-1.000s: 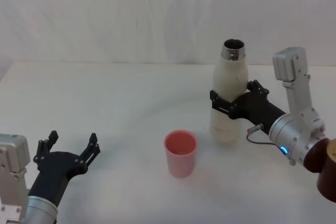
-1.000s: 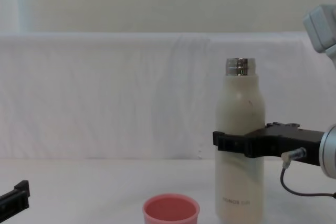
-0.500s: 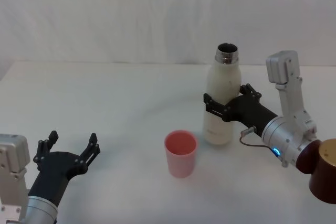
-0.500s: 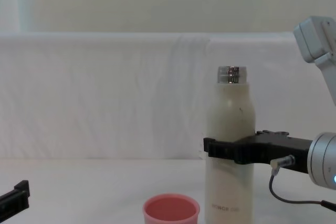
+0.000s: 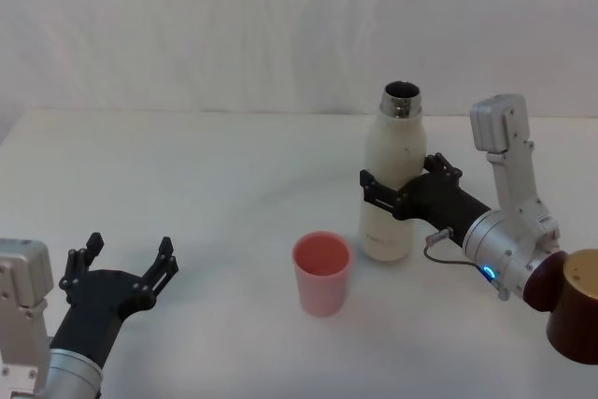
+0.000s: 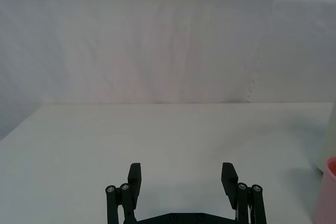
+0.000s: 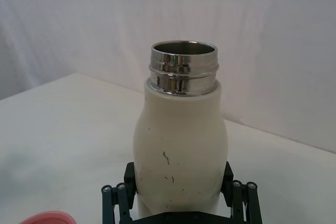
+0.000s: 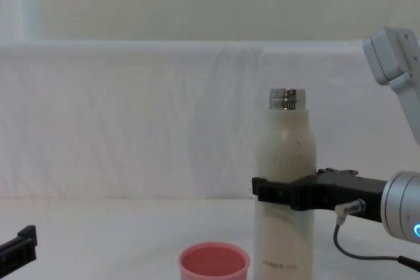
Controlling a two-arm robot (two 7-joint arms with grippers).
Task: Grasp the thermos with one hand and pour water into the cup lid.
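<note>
White table [image 5: 187, 184] bears upright thermos [image 5: 392, 184], neck up.

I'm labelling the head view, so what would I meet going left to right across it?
Left gripper → cup lid → thermos → right gripper shut on the thermos, arm trailing right → brown cylinder at the right edge.

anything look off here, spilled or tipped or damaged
Nothing stands out. The thermos stands upright, uncapped, clamped by the right gripper. The cup lid sits upright beside it, with no spill on the table. The left gripper hangs open, idle.
</note>
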